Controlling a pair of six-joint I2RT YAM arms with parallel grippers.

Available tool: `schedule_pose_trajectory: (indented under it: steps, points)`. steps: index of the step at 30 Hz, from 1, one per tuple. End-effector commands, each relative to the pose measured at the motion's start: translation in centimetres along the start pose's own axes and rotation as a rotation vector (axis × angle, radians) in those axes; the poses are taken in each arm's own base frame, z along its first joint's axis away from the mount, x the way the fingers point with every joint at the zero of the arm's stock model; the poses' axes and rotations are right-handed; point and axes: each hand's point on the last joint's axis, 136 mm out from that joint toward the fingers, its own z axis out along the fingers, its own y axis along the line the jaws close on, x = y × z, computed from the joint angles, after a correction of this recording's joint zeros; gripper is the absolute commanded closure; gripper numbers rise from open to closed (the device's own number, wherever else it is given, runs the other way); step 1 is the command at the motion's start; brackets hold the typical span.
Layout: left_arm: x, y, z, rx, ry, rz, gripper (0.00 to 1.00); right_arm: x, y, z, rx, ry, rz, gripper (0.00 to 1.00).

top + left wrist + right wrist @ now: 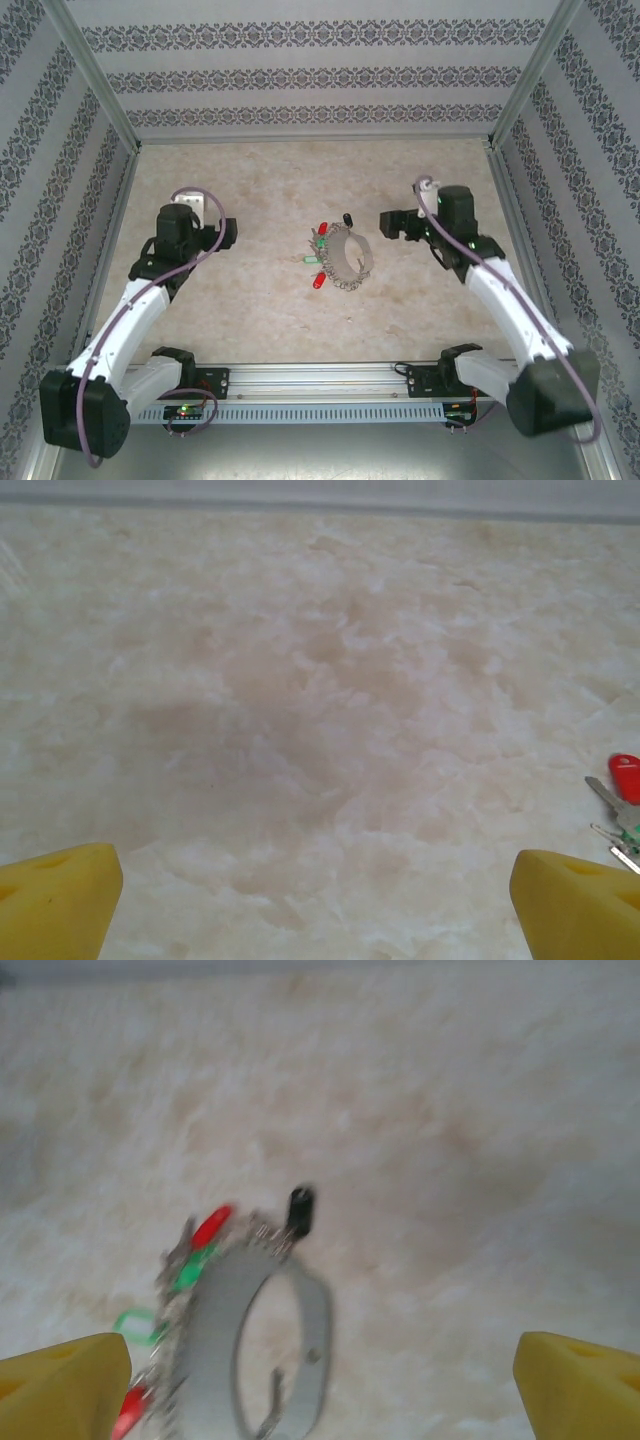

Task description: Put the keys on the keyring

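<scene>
Nearest the arm bases, neither arm holds anything. The left fingers (58,898), yellow-padded, are spread wide over bare counter (300,710), and the right fingers (60,1385) are spread just as wide with nothing between them.

Further out, at mid-counter between the two arms, lies the large thin grey metal keyring (212,1345). It rests flat, its rim crowded with small silvery pieces. The tiny keys cluster along the side of the loop facing the left arm: a red-headed key (212,1226), a green-headed key (190,1273) beside it, another red one lower down, and a black-headed key (299,1209) at the far edge of the loop. All touch or nearly touch the rim. The right wrist view is blurred, so I cannot tell which keys are threaded on and which only lie against the ring. I judge the task finished, with the keys gathered on the ring.

The right fingers point at the ring from its right, near it but not touching. The left fingers sit well apart from it, with one red key head at the right border of the left wrist view.
</scene>
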Motion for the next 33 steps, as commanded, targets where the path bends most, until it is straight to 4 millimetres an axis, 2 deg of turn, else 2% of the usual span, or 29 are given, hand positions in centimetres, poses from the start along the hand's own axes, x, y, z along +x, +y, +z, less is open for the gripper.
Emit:
schedule_pose_trajectory:
  steps: [1, 5, 7, 11, 15, 22, 26, 28, 30, 33]
  points:
    - [1.3, 1.4, 0.3, -0.057, -0.045, 0.073, 0.00, -0.9, -4.0, -1.3, 0.203, -0.223, -0.040, 0.02]
    - [1.7, 1.7, 1.2, -0.072, -0.111, 0.137, 0.00, 1.4, -7.1, -2.5, 0.326, -0.370, -0.056, 0.02]
    - [2.4, 2.6, 2.1, -0.110, -0.118, 0.128, 0.00, 4.0, -9.0, -2.3, 0.383, -0.386, -0.027, 0.02]
    - [3.7, 3.4, 4.2, -0.121, -0.120, 0.105, 0.00, 6.2, -10.1, -1.2, 0.382, -0.344, 0.007, 0.02]
    - [4.9, 4.2, 6.3, -0.125, -0.135, 0.081, 0.00, 6.1, -10.9, 0.0, 0.405, -0.357, -0.010, 0.02]
    - [3.3, 4.1, 8.9, -0.083, -0.177, 0.080, 0.00, 3.5, -11.9, 2.7, 0.409, -0.407, -0.081, 0.02]
    - [4.5, 5.1, 11.3, -0.096, -0.145, 0.056, 0.00, 4.5, -12.8, 5.0, 0.396, -0.372, -0.072, 0.02]
    - [4.9, 5.0, 11.3, -0.080, -0.165, 0.051, 0.00, 4.2, -12.5, 6.0, 0.364, -0.389, -0.091, 0.02]
    - [5.0, 5.0, 11.4, -0.078, -0.159, 0.054, 0.00, 4.1, -12.3, 6.9, 0.348, -0.302, -0.100, 0.02]
    - [5.0, 5.2, 11.5, -0.090, -0.158, 0.049, 0.00, 3.7, -14.3, 6.2, 0.451, -0.336, -0.029, 0.02]
